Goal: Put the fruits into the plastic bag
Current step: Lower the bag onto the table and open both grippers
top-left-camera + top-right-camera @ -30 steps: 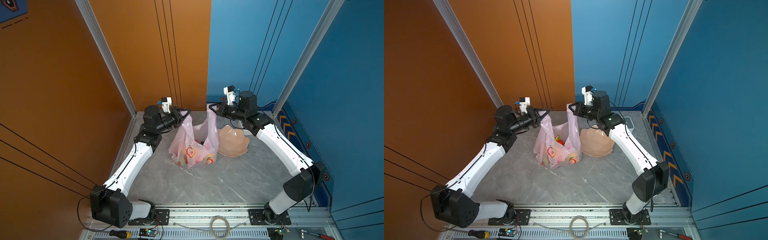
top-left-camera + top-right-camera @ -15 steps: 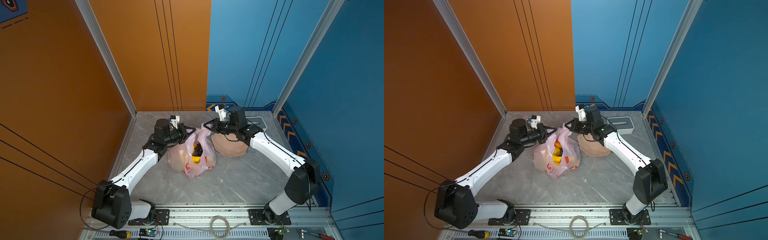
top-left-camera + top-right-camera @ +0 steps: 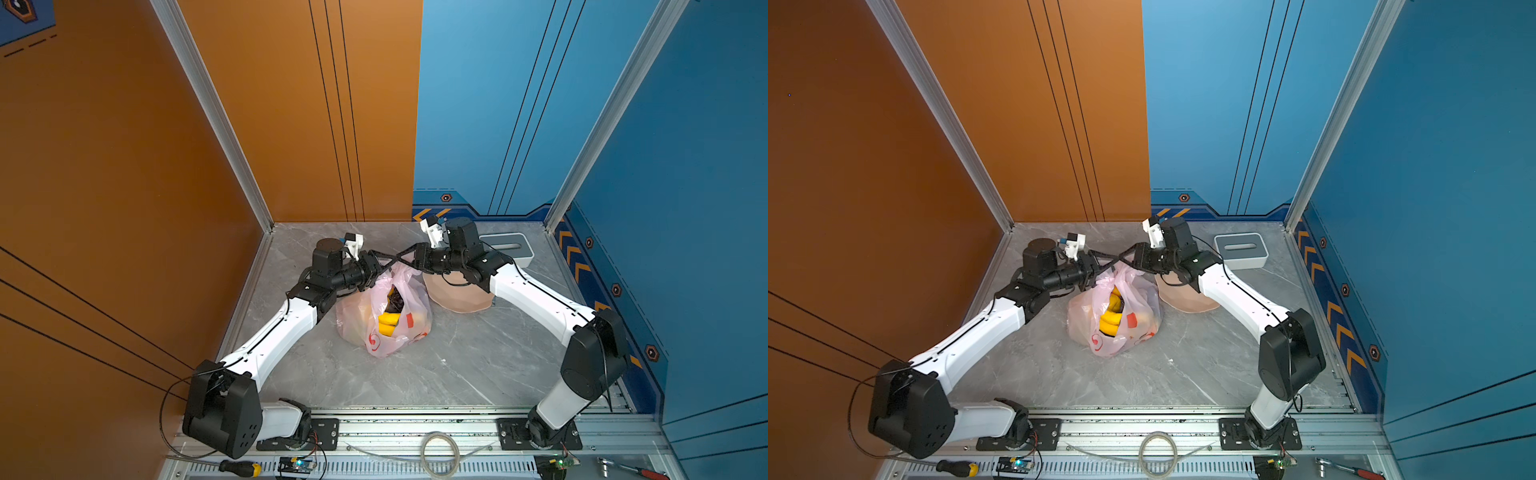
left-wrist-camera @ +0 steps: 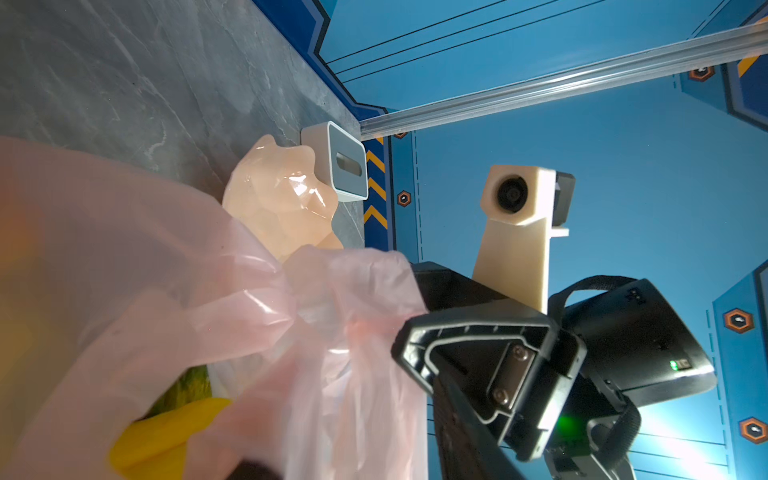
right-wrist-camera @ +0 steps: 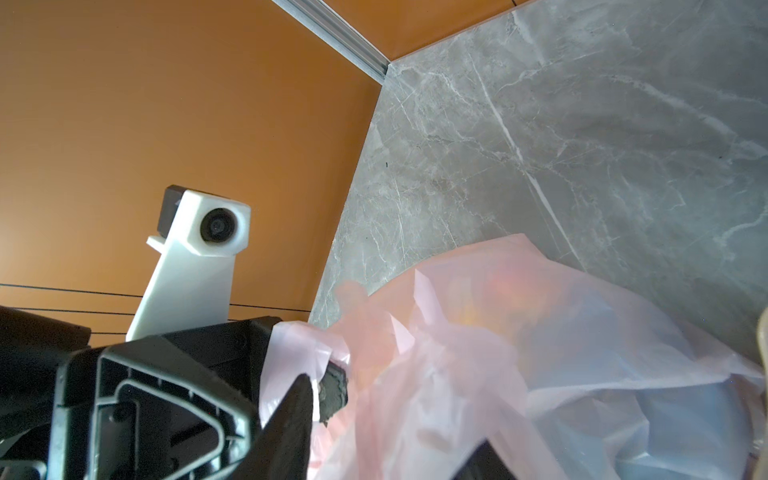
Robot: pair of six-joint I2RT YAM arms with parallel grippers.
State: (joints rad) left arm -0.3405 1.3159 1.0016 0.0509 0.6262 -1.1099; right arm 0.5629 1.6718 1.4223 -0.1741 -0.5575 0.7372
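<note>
Though aloft before, plastic bag now low, left fingers and right fingers wide.

thin crinkly translucent plastic bag; glossy bowl; polished marble-look tabletop

Bright even light, soft shadows, blurred close-ups

Both arms, raised at the back wall a second ago, now reach low over the table. The plastic bag, earlier stretched tall from its handles, sags in a heap, its mouth gaping on the yellow banana bunch and dark grapes. The left gripper and right gripper, clamped before, cross above it with jaws parted.
</note>
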